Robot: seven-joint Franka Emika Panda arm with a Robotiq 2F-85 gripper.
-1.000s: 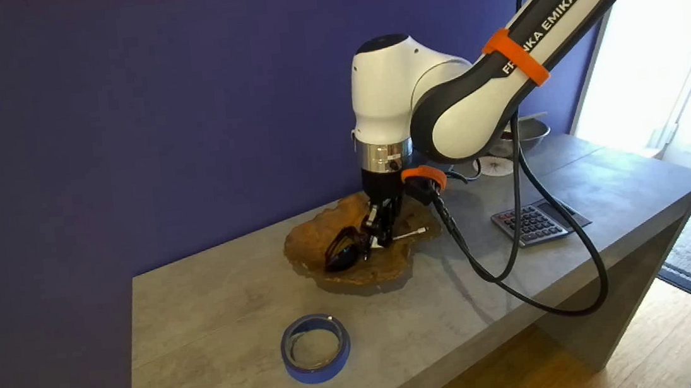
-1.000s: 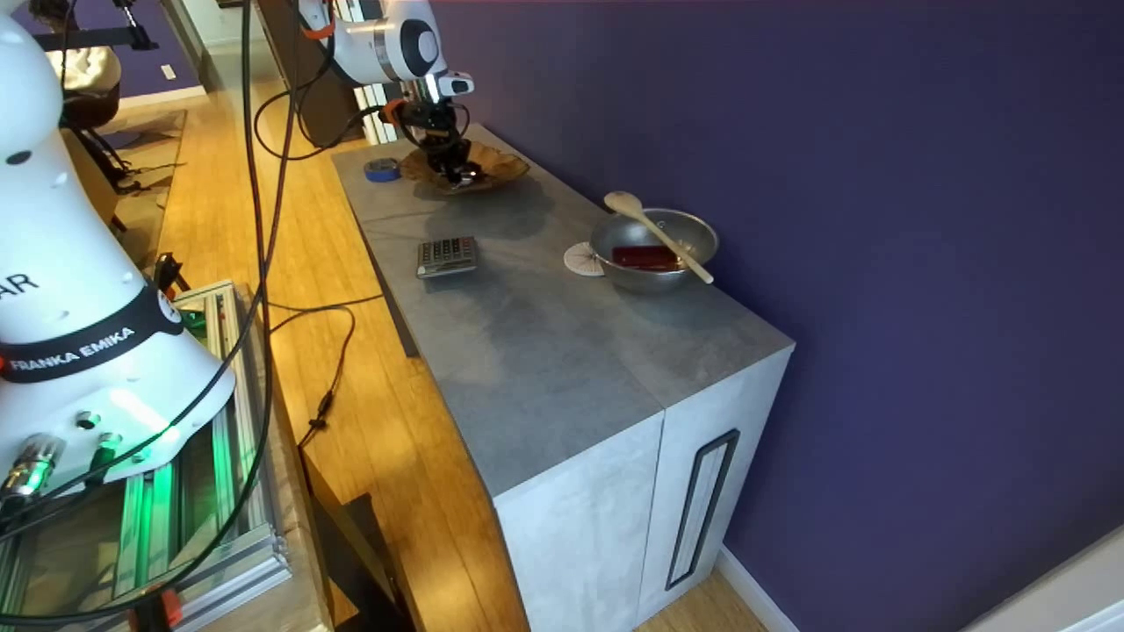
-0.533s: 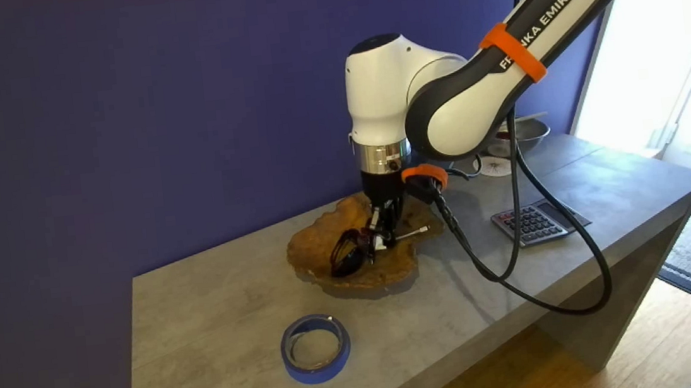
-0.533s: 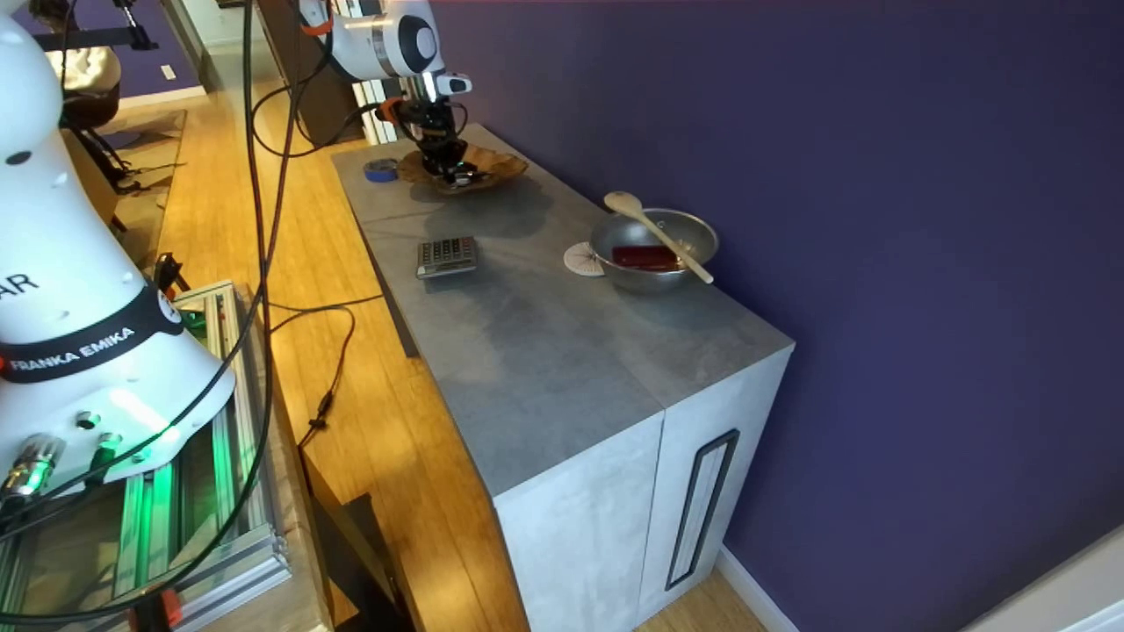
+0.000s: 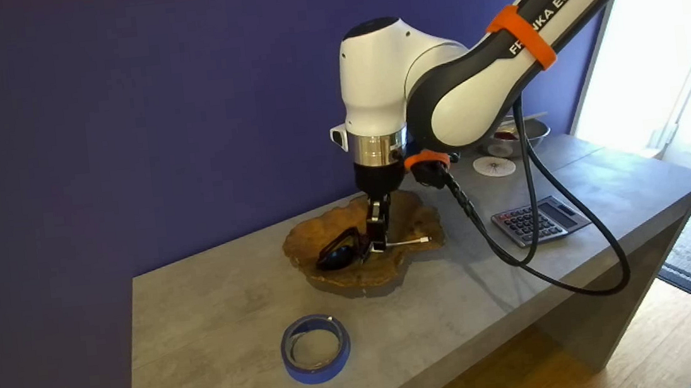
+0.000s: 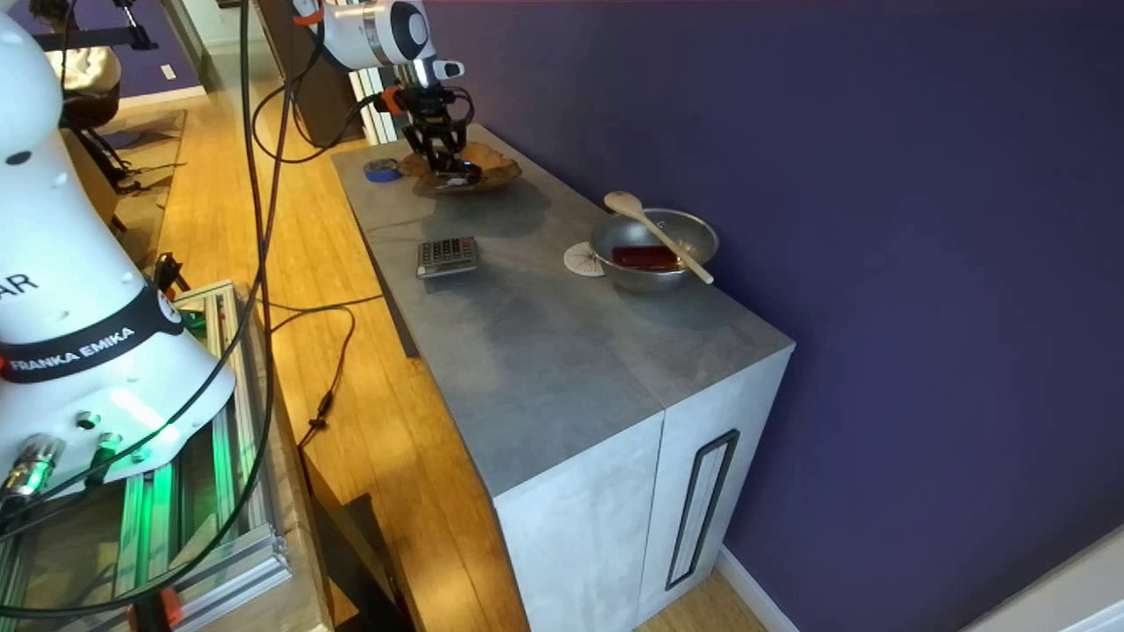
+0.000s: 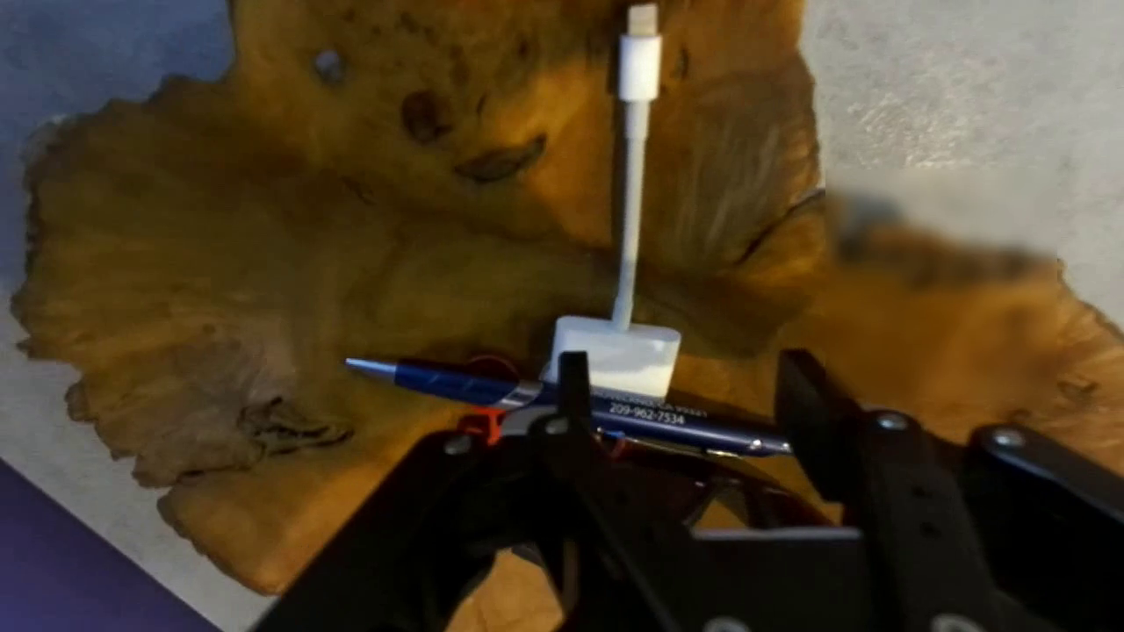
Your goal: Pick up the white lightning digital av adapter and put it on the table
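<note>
A white adapter [image 7: 615,351] lies in a wooden bowl [image 7: 176,263], its short cable [image 7: 630,211] stretched across the wood to a slim plug [image 7: 640,68] close to the rim. In the wrist view a blue pen [image 7: 650,418] with printed lettering crosses the lower edge of the adapter's block. The robot's black fingers [image 7: 575,386] stand released over the spot, well parted: one overlaps a corner of the block in the wrist view, the other stands near the pen's end. Whether either touches the adapter cannot be told. Dark glasses [image 5: 339,257] rest in the bowl just beside the fingers, and an orange piece [image 7: 481,425], too hidden to name, shows by the pen. The wooden bowl sits on a long grey table [image 6: 544,369] along a purple wall [image 6: 878,263], under a white and black arm [image 5: 457,98] that reaches down in both exterior views. Near the bowl lies a roll of blue tape [image 5: 321,374]. Farther along the table are a calculator [image 6: 447,256] and a metal bowl [image 6: 652,281], the latter holding a dark red item [image 6: 644,257], with a wooden spoon [image 6: 669,240] laid across its rim and a white disc [image 6: 581,260] just beside it. A wooden floor [image 6: 395,491] runs alongside the table in both exterior views.
</note>
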